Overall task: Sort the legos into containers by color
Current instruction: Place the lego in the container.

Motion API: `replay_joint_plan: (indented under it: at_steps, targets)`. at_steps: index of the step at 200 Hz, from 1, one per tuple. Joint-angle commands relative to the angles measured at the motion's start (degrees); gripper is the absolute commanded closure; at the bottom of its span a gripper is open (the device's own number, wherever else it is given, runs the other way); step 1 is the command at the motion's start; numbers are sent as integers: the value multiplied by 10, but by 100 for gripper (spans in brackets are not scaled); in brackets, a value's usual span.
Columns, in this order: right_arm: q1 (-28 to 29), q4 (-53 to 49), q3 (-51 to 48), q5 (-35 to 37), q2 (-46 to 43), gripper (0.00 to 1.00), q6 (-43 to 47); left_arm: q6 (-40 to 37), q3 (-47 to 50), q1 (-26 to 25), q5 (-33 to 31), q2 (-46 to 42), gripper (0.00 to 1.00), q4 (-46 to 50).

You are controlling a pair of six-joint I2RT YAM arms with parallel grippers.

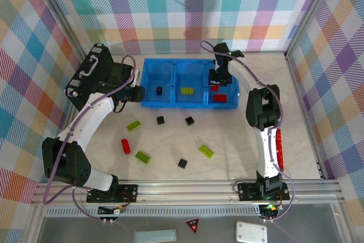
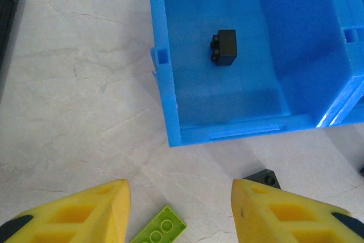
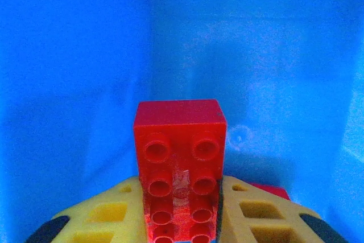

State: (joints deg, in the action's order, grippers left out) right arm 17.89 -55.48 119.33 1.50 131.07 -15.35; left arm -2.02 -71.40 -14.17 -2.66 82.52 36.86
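Right end effector (image 3: pixel 181 203), right of centre in the top view, is clenched on a red lego (image 3: pixel 179 140) within the right-hand compartment of the blue tray (image 1: pixel 149 104), while left end effector (image 2: pixel 181 209) hangs released above the counter (image 2: pixel 74 112) beside the tray's left compartment, which holds a black lego (image 2: pixel 224 46).

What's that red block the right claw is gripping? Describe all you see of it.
The red rectangular plastic brick is glossy, with two rows of studs facing the camera. The yellow fingers of the right gripper clamp its long sides, its far end poking past them. It sits within the right-end compartment of the translucent blue plastic tray; whether it touches the floor is unclear. Another red brick lies nearby.
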Motion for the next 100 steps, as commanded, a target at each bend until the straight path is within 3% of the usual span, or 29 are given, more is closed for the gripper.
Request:
replay_joint_plan:
  at_steps: [1,100]
  targets:
    - [-7,-12,41,-25,30,71,9,-6,6,-4,-8,10,50,-6]
    - [-10,-16,90,-51,97,69,4,-10,0,-4,-8,21,50,-2]
